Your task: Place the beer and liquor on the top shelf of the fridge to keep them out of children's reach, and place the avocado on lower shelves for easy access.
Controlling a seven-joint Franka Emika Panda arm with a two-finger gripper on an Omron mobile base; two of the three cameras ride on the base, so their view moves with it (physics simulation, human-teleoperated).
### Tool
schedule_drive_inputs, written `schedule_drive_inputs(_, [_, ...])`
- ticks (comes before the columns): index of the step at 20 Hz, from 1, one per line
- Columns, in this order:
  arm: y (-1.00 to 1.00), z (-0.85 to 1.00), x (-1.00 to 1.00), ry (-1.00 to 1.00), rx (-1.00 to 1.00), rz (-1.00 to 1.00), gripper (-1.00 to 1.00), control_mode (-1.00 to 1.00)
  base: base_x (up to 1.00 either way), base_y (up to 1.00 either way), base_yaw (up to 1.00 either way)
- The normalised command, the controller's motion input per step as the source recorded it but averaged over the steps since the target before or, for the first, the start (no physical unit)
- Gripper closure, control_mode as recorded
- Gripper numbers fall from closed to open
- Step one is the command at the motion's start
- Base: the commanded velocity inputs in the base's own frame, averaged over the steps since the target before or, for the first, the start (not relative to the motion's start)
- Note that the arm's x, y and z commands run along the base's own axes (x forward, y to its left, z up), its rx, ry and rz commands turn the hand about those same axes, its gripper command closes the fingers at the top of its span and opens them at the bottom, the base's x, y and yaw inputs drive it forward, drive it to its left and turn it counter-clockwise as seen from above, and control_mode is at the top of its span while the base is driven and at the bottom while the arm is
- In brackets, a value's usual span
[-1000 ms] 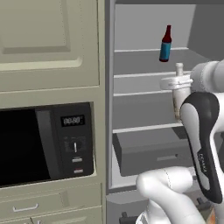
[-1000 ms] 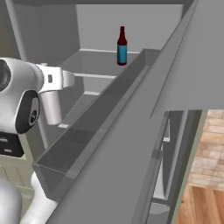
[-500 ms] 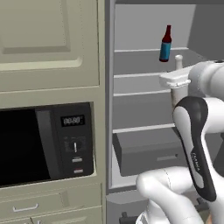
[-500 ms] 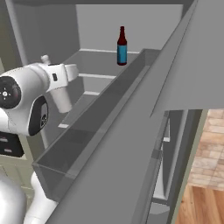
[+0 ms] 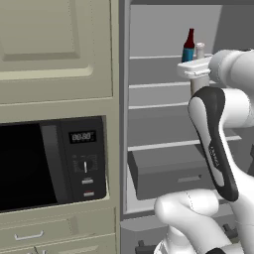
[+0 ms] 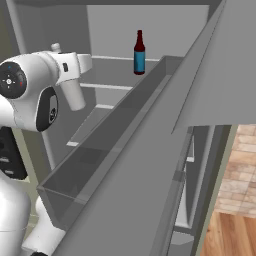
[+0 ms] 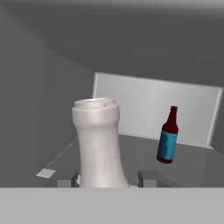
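1. One bottle down already: beer bottle, dark red with a blue label, standing upright on the top shelf of the fridge, toward the back wall. Also showing in the right base view, well inside past the door bin.

2. Carrying the second one right now: pale whitish liquor bottle pinched high up between the gripper fingers, jaws closed around its upper body just below the neck, neck pointing up. Looking upright, not tipping.

3. Sitting at roughly top-shelf height in the left base view, with the liquor bottle's cap just right of the beer. Hand view looking straight across the shelf board, with the beer off to the right and well apart from the pale bottle.

4. Not telling for sure whether the liquor's bottom is touching the shelf yet; base hidden behind the fingers and the grey band. Guessing not released, since the grip looks tight.

5. Left to do, by my reckoning: setting the liquor down beside the beer without knocking it, letting go, backing out.

6. Then the avocado for the lower shelves, currently looking bare. No telling where the fruit is from here.
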Motion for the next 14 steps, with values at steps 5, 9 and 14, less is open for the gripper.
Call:
schedule_drive_inputs(5, [-0.14, 0.14, 0.34, -0.01, 0.09, -0.06, 1.0, -1.0, 0.0, 0.0, 0.0])
schedule_drive_inputs(9, [-0.33, 0.06, 0.42, -0.06, 0.1, -0.02, 1.0, -1.0, 0.0, 0.0, 0.0])
schedule_drive_inputs(14, [-0.4, 0.09, 0.47, -0.04, 0.1, 0.0, 1.0, -1.0, 0.0, 0.0, 0.0])
